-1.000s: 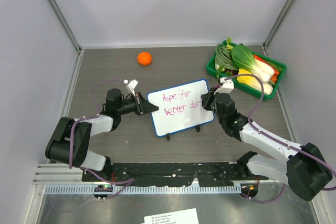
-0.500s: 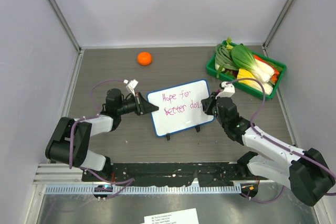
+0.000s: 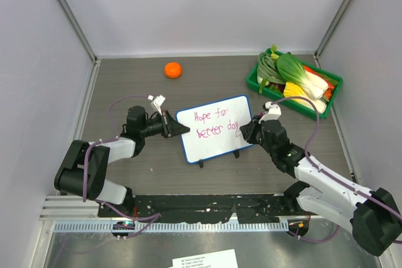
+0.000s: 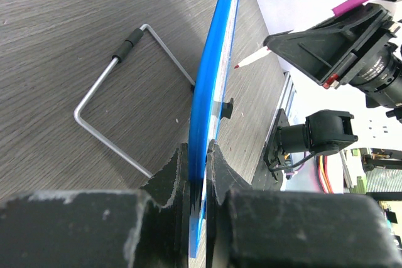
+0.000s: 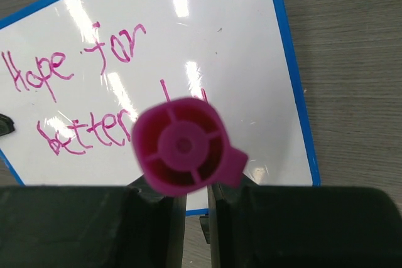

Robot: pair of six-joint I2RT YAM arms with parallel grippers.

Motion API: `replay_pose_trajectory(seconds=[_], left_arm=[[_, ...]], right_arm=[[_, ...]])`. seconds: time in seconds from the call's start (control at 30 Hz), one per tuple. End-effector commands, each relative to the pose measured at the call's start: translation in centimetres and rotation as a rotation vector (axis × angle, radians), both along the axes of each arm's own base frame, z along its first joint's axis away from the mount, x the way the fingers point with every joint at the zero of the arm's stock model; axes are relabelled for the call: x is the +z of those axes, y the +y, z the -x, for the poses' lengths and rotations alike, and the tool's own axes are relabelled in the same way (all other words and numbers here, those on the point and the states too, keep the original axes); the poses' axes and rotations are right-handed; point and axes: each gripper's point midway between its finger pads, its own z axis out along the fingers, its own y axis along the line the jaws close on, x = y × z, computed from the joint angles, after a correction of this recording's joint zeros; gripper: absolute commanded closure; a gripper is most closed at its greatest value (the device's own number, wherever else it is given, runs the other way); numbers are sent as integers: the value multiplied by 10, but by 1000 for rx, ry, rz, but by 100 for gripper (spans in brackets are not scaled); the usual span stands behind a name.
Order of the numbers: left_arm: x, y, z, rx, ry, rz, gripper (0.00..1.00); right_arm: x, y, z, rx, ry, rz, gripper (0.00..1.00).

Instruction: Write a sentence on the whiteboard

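The blue-framed whiteboard [image 3: 217, 145] stands tilted mid-table on its black feet. The pink sentence [image 3: 210, 123] reads "Hope for" above "better day". My left gripper [image 3: 178, 128] is shut on the board's left edge; in the left wrist view its fingertips [image 4: 178, 161] pinch the blue frame [image 4: 217, 92] edge-on. My right gripper [image 3: 246, 131] is at the board's right end, shut on a pink marker [image 5: 182, 145]. The marker's tip [image 4: 250, 59] points at the writing surface [image 5: 207, 36], close to the last letters; contact cannot be told.
An orange [image 3: 173, 69] lies at the back left. A green tray [image 3: 253, 83] piled with vegetables sits at the back right, close behind my right arm. The board's wire stand [image 4: 113, 67] spreads out behind it. Grey walls enclose three sides.
The second line has grown from "better do" to "better day". My right gripper with the marker has shifted slightly down and right along the board. The left arm has not moved.
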Motion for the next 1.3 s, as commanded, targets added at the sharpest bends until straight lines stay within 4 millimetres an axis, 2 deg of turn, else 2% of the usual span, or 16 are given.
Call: replay_pose_trajectory(seconds=[0.0, 0.1, 0.23, 0.43, 0.63, 0.77, 1.1, 1.27], left_arm=[[-56, 18, 3, 88, 80, -184, 100], [-55, 18, 2, 89, 77, -182, 100], [-55, 19, 2, 90, 76, -183, 100], [-55, 18, 2, 90, 77, -182, 100], [-55, 19, 2, 90, 76, -183, 100], [-55, 18, 3, 88, 80, -181, 100], [-55, 18, 2, 89, 77, -182, 100], [-54, 18, 2, 89, 75, -181, 100]], right_arm=[[49, 6, -4, 12, -100, -85, 99], [66, 3, -9, -13, -140, -89, 99], [74, -3, -21, -55, -172, -60, 99], [72, -12, -44, -119, -178, -25, 99], [66, -18, -54, -158, -173, -24, 99], [58, -17, -57, -160, -160, -21, 99], [58, -17, -63, -178, -168, -36, 99], [49, -16, -64, -172, -147, -14, 99]])
